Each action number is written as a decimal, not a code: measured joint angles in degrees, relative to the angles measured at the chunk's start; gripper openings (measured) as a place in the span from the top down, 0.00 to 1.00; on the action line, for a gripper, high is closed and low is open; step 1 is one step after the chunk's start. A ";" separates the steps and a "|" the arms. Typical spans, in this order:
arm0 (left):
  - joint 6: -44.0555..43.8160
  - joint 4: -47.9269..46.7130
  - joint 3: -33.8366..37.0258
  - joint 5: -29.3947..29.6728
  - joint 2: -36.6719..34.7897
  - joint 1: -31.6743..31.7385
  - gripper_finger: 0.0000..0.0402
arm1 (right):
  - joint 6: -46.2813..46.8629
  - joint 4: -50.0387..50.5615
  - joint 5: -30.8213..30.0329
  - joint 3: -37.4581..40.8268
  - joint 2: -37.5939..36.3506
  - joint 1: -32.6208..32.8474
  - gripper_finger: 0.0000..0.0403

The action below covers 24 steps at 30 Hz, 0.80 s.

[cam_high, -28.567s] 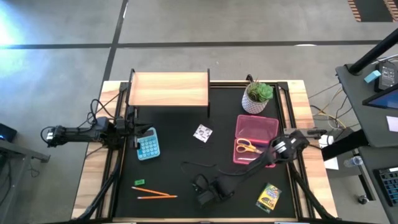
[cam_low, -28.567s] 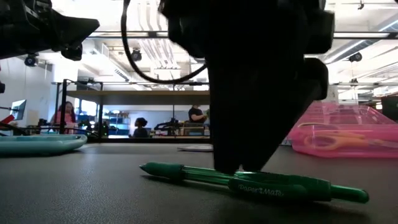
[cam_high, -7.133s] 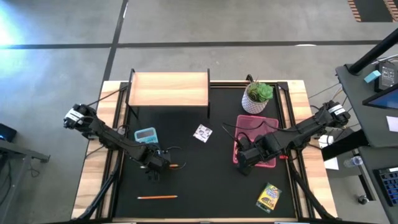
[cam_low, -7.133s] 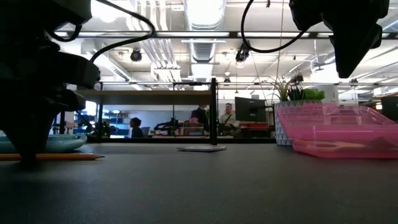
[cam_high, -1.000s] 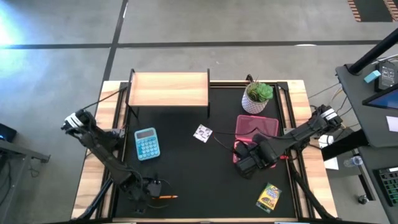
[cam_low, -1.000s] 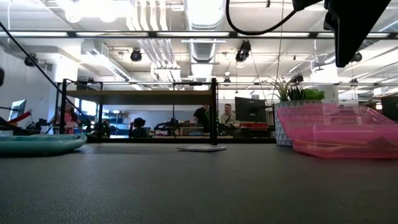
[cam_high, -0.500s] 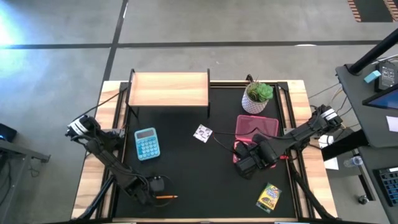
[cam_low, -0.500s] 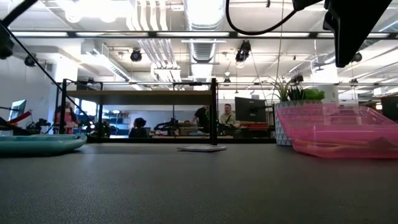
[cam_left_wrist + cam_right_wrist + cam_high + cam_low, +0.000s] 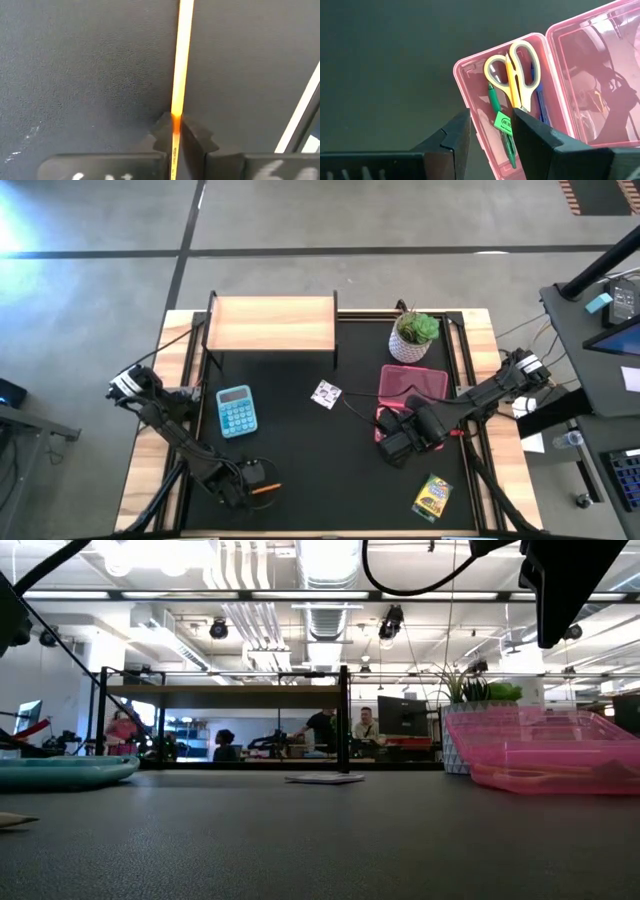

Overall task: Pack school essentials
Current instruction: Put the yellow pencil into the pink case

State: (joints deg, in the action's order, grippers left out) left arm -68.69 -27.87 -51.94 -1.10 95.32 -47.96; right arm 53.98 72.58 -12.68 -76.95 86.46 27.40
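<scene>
My left gripper (image 9: 257,480) is at the table's near left and shut on an orange pencil (image 9: 180,75), which sticks out toward the right (image 9: 264,488). A pale tip (image 9: 14,820) shows at the low view's left edge. My right gripper (image 9: 490,135) hangs open above the near end of the open pink box (image 9: 410,402). Yellow-handled scissors (image 9: 512,70), a green pen (image 9: 500,127), a blue pen (image 9: 539,107) and a green eraser (image 9: 504,122) lie in the box. The crayon box (image 9: 432,496) and the white patterned card (image 9: 326,394) lie flat on the mat. My left gripper pinches the orange pencil's shaft (image 9: 176,122) between its two fingers (image 9: 162,134), coming from above and lying across it. The pencil runs level past the fingers toward the table's right. Whether it is clear of the mat I cannot tell.
A blue calculator (image 9: 236,410) lies left of centre. A wooden shelf (image 9: 272,323) stands at the far edge, and the potted plant (image 9: 415,335) is just beyond the pink box. Bare black mat (image 9: 320,460) lies between the two grippers. People show in the room behind.
My left gripper has shifted a little toward the table's right and far side with the pencil in it. The pencil has moved along with it and shows shorter in the high view. A pale tip has come into the low view's left edge.
</scene>
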 joint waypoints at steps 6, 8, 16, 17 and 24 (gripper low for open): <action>1.55 0.41 -1.41 5.74 -5.99 2.73 1.00 | -0.94 -1.12 0.02 -0.31 0.00 0.11 0.67; 1.99 0.29 -1.74 9.11 -7.91 3.80 1.00 | -2.80 -3.76 -0.17 -0.55 -0.13 0.35 0.67; 10.84 7.45 -3.35 26.07 -16.68 9.65 1.00 | -15.07 -30.94 -2.40 -0.92 -1.91 1.11 0.67; 13.10 10.35 -3.25 27.96 -17.88 10.48 1.00 | -16.53 -34.79 -2.44 -0.92 -2.08 1.11 0.67; 36.39 36.43 -3.38 30.23 -22.49 15.55 1.00 | -23.78 -56.62 -5.68 -0.94 -3.62 -0.80 0.63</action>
State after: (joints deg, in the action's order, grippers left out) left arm -32.30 8.56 -55.32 29.13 72.83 -32.41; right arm 30.19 15.96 -18.37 -77.89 82.84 26.59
